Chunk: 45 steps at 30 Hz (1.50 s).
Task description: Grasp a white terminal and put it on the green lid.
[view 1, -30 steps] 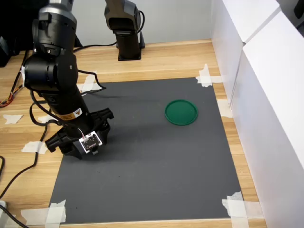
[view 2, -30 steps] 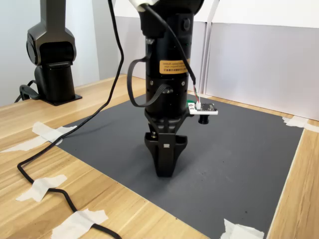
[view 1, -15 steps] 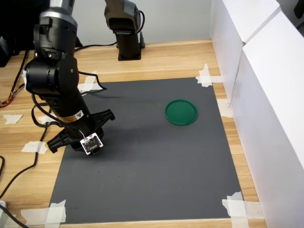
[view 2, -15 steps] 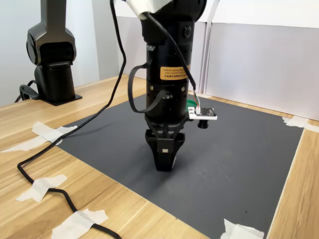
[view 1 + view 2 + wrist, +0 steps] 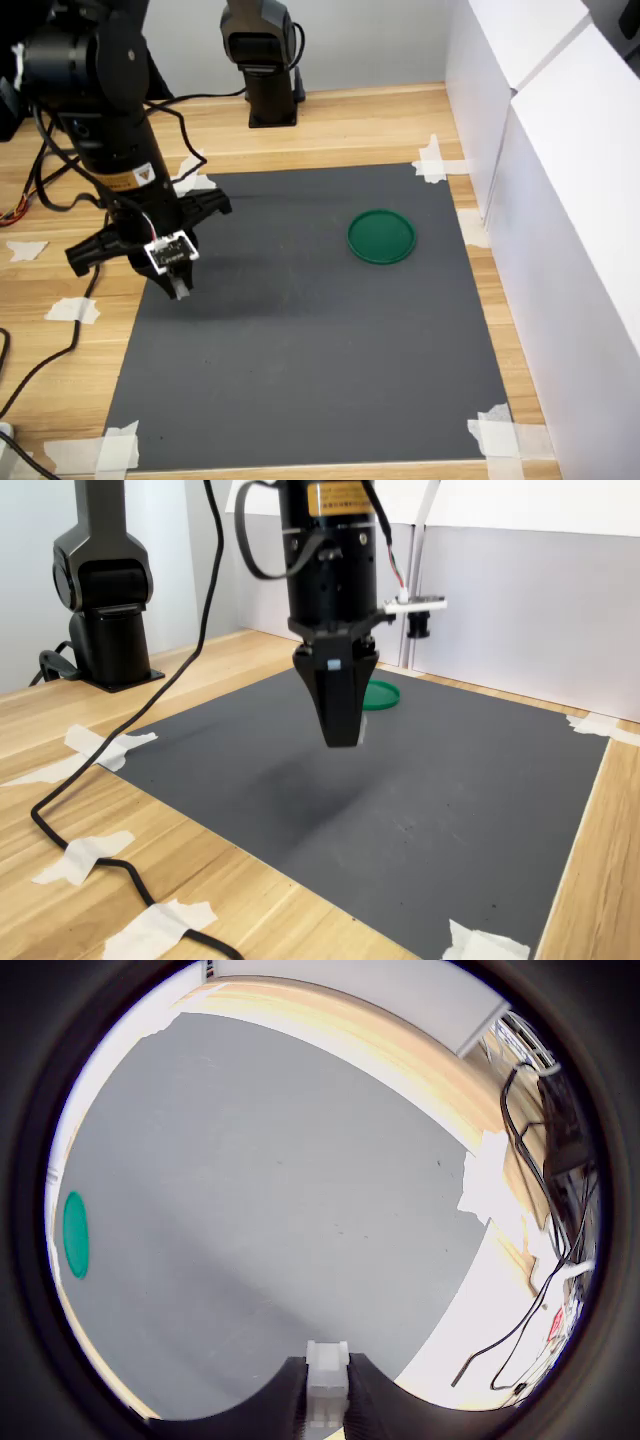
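Hanging above the dark mat [image 5: 320,330], the gripper [image 5: 178,285] points straight down, clear of the surface; in the second exterior view its tip [image 5: 342,735] floats over a soft shadow on the mat. Its two dark fingers [image 5: 365,1400] are pressed in on the white terminal [image 5: 326,1380], which the wrist view shows as a small pale block wedged between them. In the first exterior view a sliver of white shows at the gripper's end; in the second exterior view only a faint pale edge shows beside the fingertip, too small to make out.

The green lid [image 5: 381,236] lies flat on the mat, well apart from the gripper, toward the first exterior view's right. In the second exterior view only part of it [image 5: 381,694] shows, behind the arm. In the wrist view it is a thin green oval [image 5: 75,1234] near the rim of the fisheye picture.

White tape pieces [image 5: 433,160] hold the mat's corners to the wooden table [image 5: 340,120]. A second black arm's base [image 5: 268,70] stands at the back of the table, and a black cable [image 5: 85,840] loops across the wood in the second exterior view. White panels [image 5: 550,180] wall off the first exterior view's right side.
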### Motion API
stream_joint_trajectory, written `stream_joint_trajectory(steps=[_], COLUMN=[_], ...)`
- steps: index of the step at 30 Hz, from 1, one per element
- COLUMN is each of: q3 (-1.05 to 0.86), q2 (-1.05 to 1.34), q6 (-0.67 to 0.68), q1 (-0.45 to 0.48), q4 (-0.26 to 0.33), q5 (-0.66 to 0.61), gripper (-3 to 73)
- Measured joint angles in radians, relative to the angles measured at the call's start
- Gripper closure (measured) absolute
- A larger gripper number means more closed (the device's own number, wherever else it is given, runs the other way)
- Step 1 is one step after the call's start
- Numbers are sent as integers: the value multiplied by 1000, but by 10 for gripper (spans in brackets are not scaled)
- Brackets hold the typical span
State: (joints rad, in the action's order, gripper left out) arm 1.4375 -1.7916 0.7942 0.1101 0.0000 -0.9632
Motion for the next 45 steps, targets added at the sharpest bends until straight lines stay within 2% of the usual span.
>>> stream_joint_trajectory(steps=[6, 22, 29, 34, 38, 45], q3=[0, -8, -158, -266, -310, -314], q2=[71, 159, 166, 166, 166, 164], q6=[16, -53, -79, -97, -97, -110], q1=[-129, -453, -548, -552, -562, -634], q4=[0, 21, 0, -8, -11, -23], q5=[-98, -200, -124, -8, 53, 90], gripper=[604, 604, 604, 604, 604, 604])
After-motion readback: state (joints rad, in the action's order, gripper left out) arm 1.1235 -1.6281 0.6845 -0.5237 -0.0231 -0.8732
